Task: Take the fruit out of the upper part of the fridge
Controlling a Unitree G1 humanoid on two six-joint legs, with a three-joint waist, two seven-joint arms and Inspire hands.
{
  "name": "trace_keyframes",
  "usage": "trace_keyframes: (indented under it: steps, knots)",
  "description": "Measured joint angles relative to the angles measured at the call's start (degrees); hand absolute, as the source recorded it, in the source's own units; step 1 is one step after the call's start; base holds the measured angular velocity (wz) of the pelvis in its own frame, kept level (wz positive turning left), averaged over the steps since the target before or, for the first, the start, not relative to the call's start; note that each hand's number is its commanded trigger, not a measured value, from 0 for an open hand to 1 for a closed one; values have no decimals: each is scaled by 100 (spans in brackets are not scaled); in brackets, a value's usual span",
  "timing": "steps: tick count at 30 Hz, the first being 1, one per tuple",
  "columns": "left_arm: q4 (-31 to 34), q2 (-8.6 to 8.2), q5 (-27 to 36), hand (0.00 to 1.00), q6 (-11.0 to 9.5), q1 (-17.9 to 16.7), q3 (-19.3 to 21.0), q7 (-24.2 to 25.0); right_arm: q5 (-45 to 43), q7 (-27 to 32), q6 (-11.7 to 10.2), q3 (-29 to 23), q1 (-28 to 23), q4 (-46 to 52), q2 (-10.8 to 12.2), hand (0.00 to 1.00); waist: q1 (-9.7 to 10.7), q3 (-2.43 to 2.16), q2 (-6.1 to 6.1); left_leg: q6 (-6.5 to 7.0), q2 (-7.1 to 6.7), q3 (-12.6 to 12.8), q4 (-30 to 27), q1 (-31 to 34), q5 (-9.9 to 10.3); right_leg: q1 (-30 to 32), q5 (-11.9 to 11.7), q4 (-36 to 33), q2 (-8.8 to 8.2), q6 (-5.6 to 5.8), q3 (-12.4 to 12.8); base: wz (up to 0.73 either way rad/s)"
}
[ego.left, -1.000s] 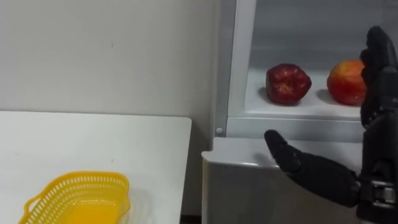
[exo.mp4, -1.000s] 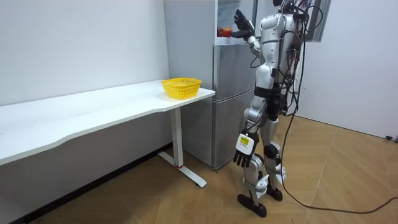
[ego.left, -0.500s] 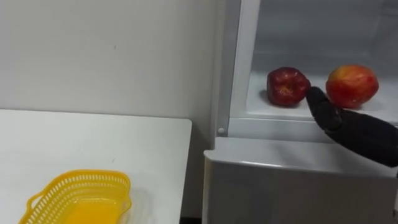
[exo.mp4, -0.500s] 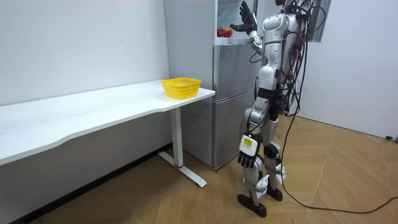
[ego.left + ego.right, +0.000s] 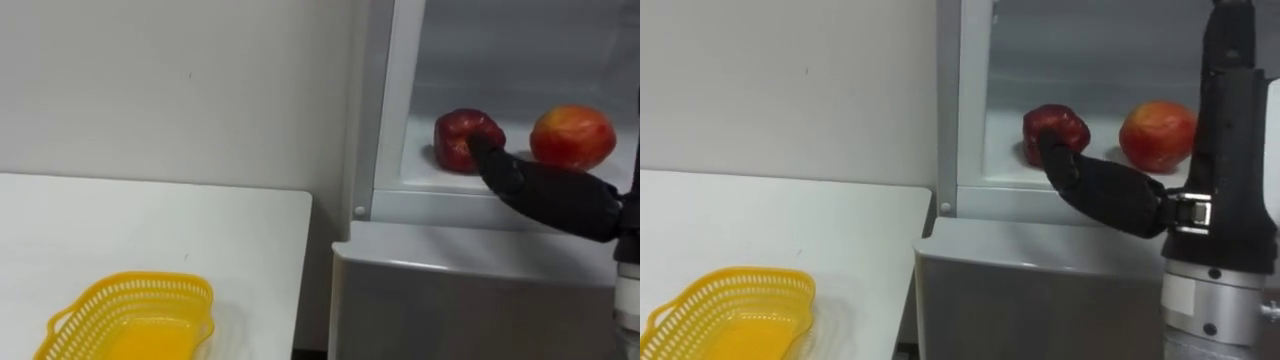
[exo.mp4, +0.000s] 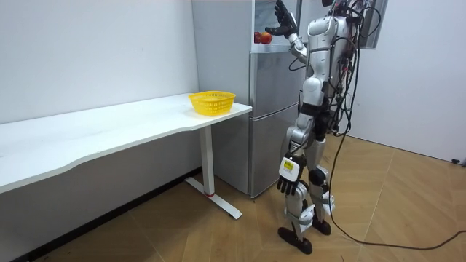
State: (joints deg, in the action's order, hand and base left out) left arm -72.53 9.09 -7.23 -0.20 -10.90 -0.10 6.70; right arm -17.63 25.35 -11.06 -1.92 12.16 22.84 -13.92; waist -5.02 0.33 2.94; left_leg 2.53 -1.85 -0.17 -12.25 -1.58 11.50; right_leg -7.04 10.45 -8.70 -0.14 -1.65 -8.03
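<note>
Yellow basket [image 5: 125, 320] set on a long white table [image 5: 150, 230], with a plain pale wall [image 5: 170, 80] behind.
The basket is placed upright at the end of the table nearest the fridge [image 6: 269, 124]; its walls are formed of open lattice, and a handle loop is moulded into its short end. The tabletop is carried on a white leg [image 6: 209, 164] ending in a flat foot, and its front edge is cut in a gentle wave toward the room view's left. A narrow dark gap is left between the table's end and the fridge. The floor [image 6: 218, 240] is laid in light wooden boards.
</note>
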Motion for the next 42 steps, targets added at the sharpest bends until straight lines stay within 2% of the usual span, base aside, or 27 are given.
trace_keyframes:
  steps: [7,13,16,21,24,27,35,42]
  knots:
    - [69,2,-28,0,24,-1,2,-23,-23,-56,96,38,87,-5,-11,0,-28,-9,14,0,6,8,8,-5,0,8,0,0,1,0,-9,0]
    - [91,35,-154,0,22,-3,1,15,-56,-45,114,53,367,-290,-236,0,-35,4,133,-3,-2,-14,-2,6,-2,-3,0,-2,3,0,-57,1]
    - [92,39,-154,0,23,-1,3,18,-56,-34,113,52,442,-346,-236,0,-87,8,164,-3,-4,-21,-5,13,-1,-2,0,-4,4,0,-63,1]
    - [87,42,-155,0,38,8,22,30,-61,15,119,45,653,-502,-239,0,-164,17,167,-8,-7,-26,-48,55,5,19,0,-4,4,0,-80,2]
    - [81,42,-201,0,79,4,227,100,-29,14,134,46,784,-674,-276,0,-178,17,167,-9,-8,-68,-53,42,4,14,0,-3,4,0,-106,4]
    - [83,44,-199,0,106,8,231,115,-17,-18,245,46,791,-698,-376,0,-194,21,159,-8,-11,-56,-61,42,4,13,0,-4,-3,0,-146,2]
    - [86,47,-199,0,115,11,261,130,-19,-62,256,47,792,-722,-401,0,-208,19,154,-8,-10,-78,-63,43,4,11,0,-3,-3,0,-160,0]
    - [105,62,-199,0,130,12,394,129,64,-247,449,47,918,-933,-454,0,-211,19,154,-8,-9,-83,-99,47,4,-8,0,-4,-6,0,-159,0]
